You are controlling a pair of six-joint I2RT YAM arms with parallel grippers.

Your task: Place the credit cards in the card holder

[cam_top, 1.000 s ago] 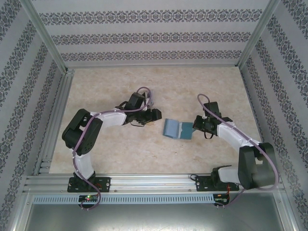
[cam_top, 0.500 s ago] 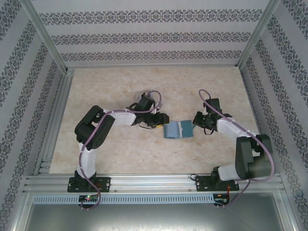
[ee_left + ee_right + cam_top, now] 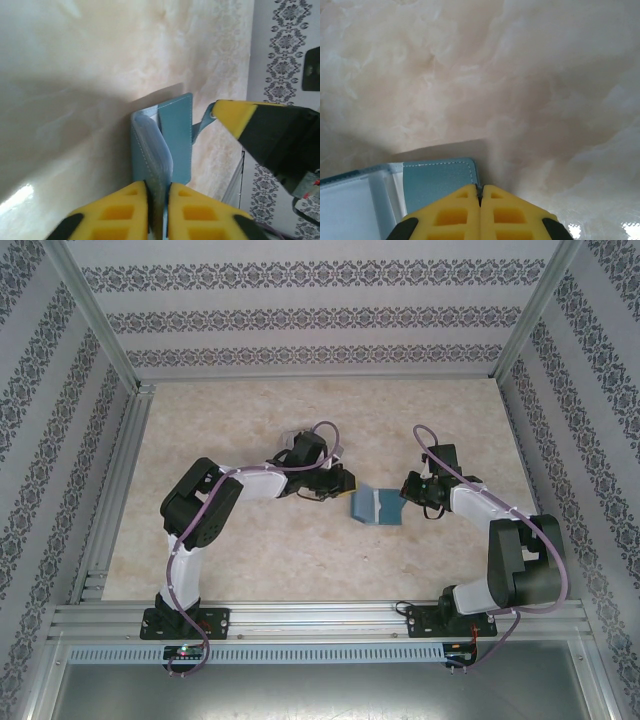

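Left gripper (image 3: 157, 187): closed almost fully; one flap of the card holder (image 3: 175, 135) is pinched between the yellow fingers.
Change: a second ago these jaws were held wide and apart from the holder; now they are clamped on its edge.
Meaning: the holder is judged to be secured from both sides, so it can be spread open; loading of the cards is judged not yet begun.
Right gripper (image 3: 480, 189): shut, with the opposite flap's edge apparently caught at its tips.
Position: from above, the holder is found near the centre of the table (image 3: 250, 550), touching the left gripper at its 4 o'clock and the right gripper at its 8 o'clock.
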